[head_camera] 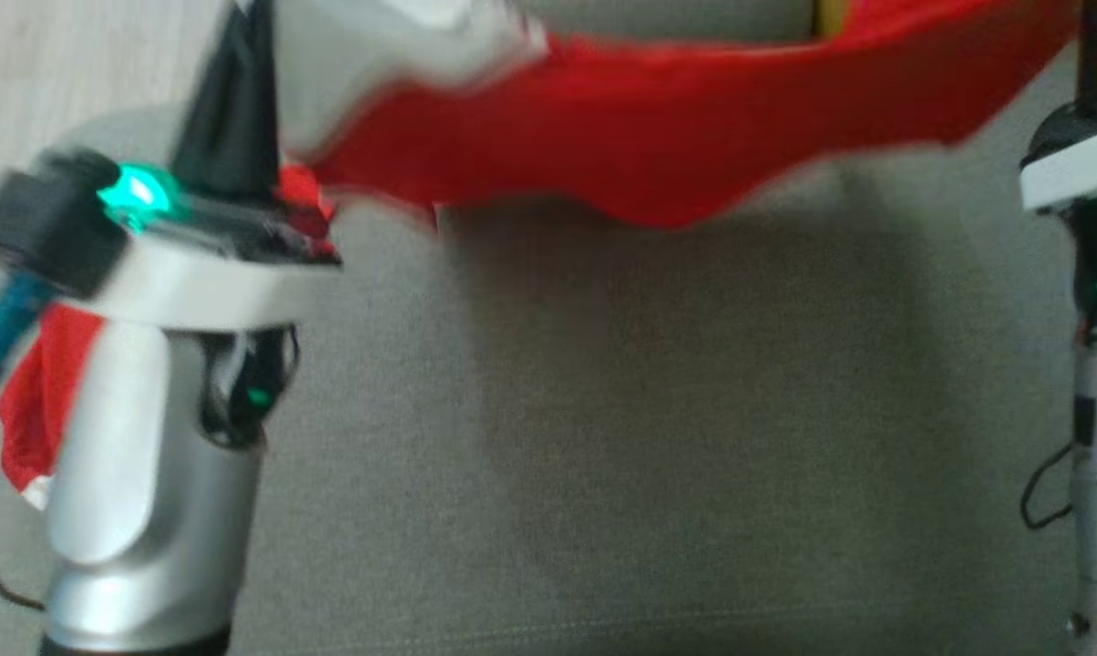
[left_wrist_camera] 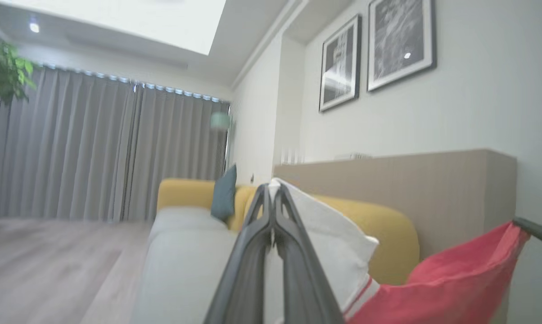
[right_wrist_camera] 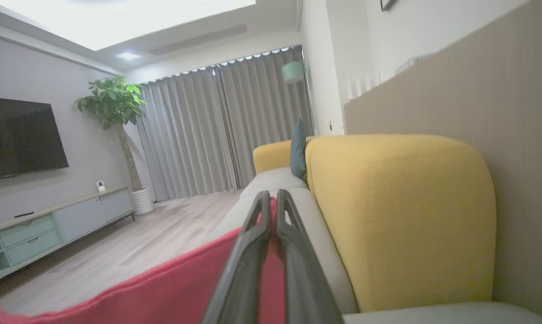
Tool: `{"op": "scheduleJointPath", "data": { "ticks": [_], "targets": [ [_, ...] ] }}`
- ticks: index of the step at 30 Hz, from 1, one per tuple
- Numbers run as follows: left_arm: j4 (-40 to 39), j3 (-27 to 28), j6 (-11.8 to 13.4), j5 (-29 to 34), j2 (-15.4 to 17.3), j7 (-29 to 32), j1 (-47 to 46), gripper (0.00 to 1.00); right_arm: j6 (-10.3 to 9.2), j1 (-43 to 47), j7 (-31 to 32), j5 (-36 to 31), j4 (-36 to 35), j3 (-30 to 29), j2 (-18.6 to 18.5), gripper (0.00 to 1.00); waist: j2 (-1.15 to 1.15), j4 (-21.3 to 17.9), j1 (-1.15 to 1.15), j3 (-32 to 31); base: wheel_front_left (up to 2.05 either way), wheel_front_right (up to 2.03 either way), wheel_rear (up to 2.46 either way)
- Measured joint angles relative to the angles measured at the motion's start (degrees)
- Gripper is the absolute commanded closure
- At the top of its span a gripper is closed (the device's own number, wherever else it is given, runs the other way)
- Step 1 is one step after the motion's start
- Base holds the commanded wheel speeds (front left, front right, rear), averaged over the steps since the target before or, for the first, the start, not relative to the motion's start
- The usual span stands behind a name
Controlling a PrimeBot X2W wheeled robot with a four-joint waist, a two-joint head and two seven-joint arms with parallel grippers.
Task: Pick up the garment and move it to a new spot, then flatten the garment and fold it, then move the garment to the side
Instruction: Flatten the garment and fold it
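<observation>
1. Here the red garment (head_camera: 658,128) hangs in the air above the grey sofa seat (head_camera: 603,437), stretched as a band between both arms, likely so that it can be laid down flat
2. The left hand (left_wrist_camera: 271,193) is closed, fingers pressed together on the garment's white part; a loose red end droops beside its forearm
3. The right hand (right_wrist_camera: 273,200) is clamped on the red edge — gripping the opposite end keeps the cloth taut
4. My reading: the carry to a new spot is in hand — flattening and folding are not yet done

Red-and-white garment (head_camera: 658,137); grey seat cushion (head_camera: 603,437); yellow sofa back (right_wrist_camera: 397,216).
</observation>
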Motion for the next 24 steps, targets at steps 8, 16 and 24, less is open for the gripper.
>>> {"op": "scheduleJointPath", "data": {
  "ticks": [8,16,24],
  "targets": [
    [-6.4,2.4,-0.3,0.7,1.7,0.0,-3.8,1.00,0.00,-0.3,2.2,-1.9,-7.6,-0.5,-0.7,1.00,0.00,-0.4,0.00,-5.3,0.00,0.00,0.00],
    [-18.0,4.1,1.1,0.5,4.0,5.8,-3.7,1.00,0.00,7.0,9.3,-4.3,-20.7,-5.3,3.1,1.00,0.00,-1.4,0.00,-7.8,0.00,0.00,0.00],
    [-16.4,3.5,0.2,-1.1,8.0,13.0,-8.8,1.00,0.00,5.9,16.1,-9.3,-25.4,-7.7,5.2,1.00,0.00,-2.1,0.00,-4.6,0.00,0.00,0.00]
  ]
}}
